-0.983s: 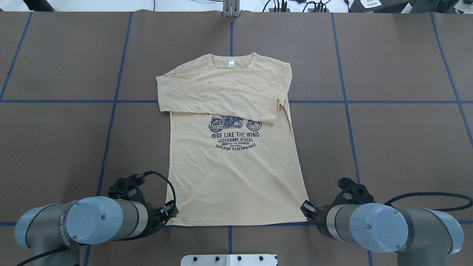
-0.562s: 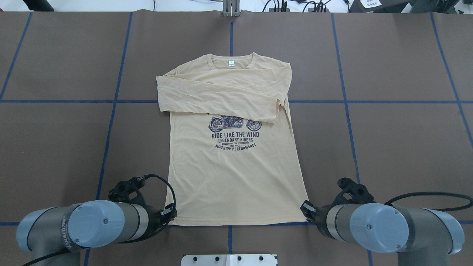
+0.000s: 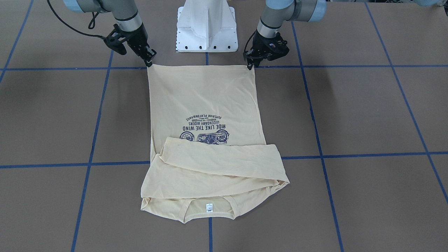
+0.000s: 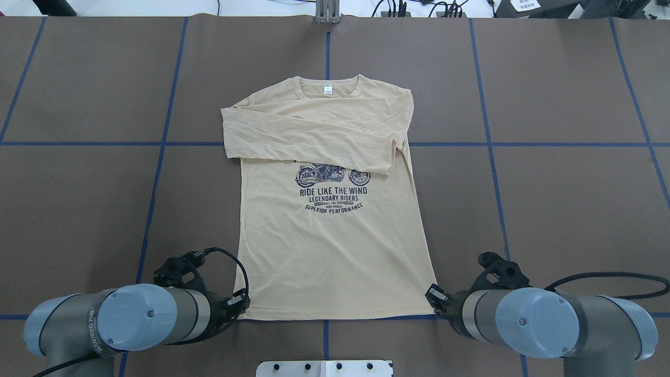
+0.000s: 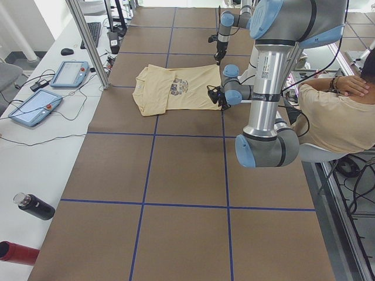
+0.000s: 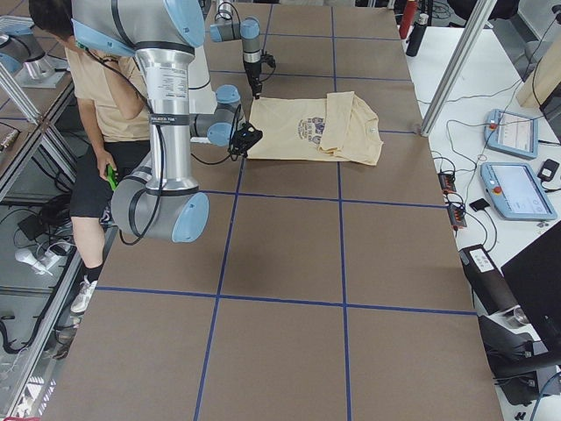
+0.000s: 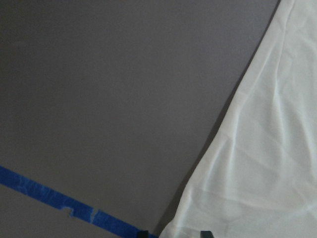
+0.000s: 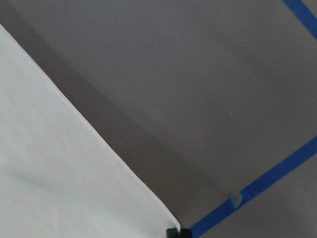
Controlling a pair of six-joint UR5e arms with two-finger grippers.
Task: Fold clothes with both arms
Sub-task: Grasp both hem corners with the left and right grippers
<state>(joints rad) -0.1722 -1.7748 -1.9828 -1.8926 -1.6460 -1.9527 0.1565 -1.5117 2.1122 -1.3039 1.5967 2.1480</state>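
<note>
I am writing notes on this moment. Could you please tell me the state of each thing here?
T-shirt: flat, print up, both sleeves folded across the chest.
Left gripper: at a hem corner, fingers apart around it, open.
Right gripper: at the other hem corner; shut.

The left arm [image 4: 131, 320] and right arm [image 4: 539, 322] enter from the overhead frame's lower corners. The left gripper [image 3: 250, 65] points down, fingertips apart; the right gripper [image 3: 149, 62] is shut.
</note>
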